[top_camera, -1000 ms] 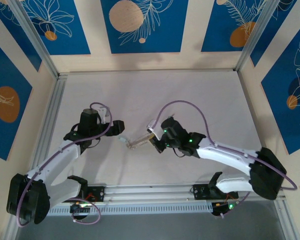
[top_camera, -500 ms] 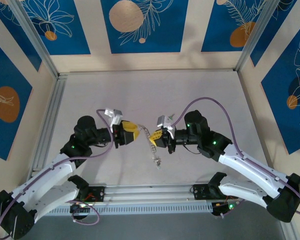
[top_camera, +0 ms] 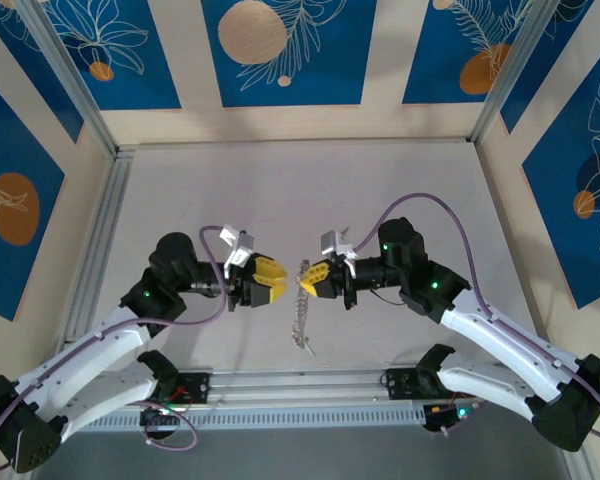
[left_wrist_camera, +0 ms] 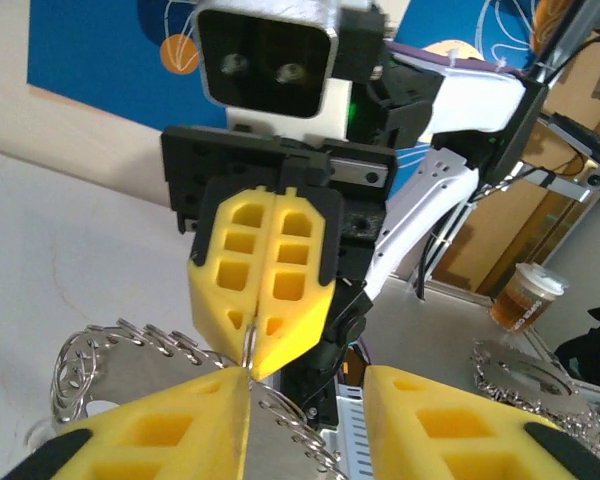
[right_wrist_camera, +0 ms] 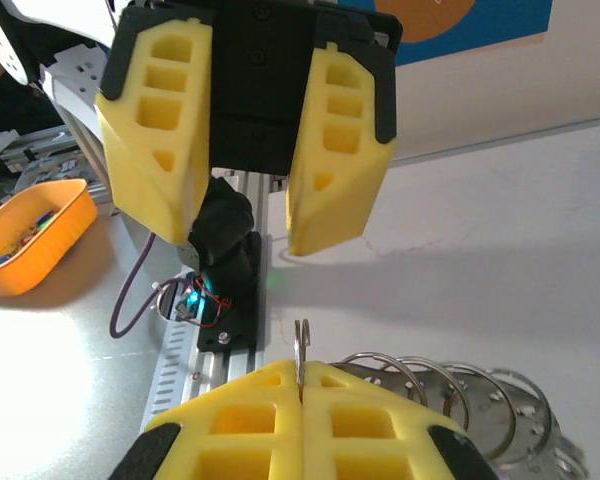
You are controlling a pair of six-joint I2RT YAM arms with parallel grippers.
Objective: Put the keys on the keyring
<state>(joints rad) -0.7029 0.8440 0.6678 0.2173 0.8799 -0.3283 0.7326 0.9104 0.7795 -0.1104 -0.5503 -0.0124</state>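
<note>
Right wrist shows the left pincer [right_wrist_camera: 245,235] half-open; top external shows the right pincer [top_camera: 305,285] clamping the dangling keyring [top_camera: 301,305].

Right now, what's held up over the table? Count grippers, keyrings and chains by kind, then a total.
Grippers: 2 (left gripper, right gripper)
Keyring: 1
Chain: 1
Total: 4

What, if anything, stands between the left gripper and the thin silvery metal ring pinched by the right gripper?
Nothing visible. The left gripper, jaws apart, faces the thin silvery metal ring standing out of the right gripper's shut jaws, with open air between.
</note>
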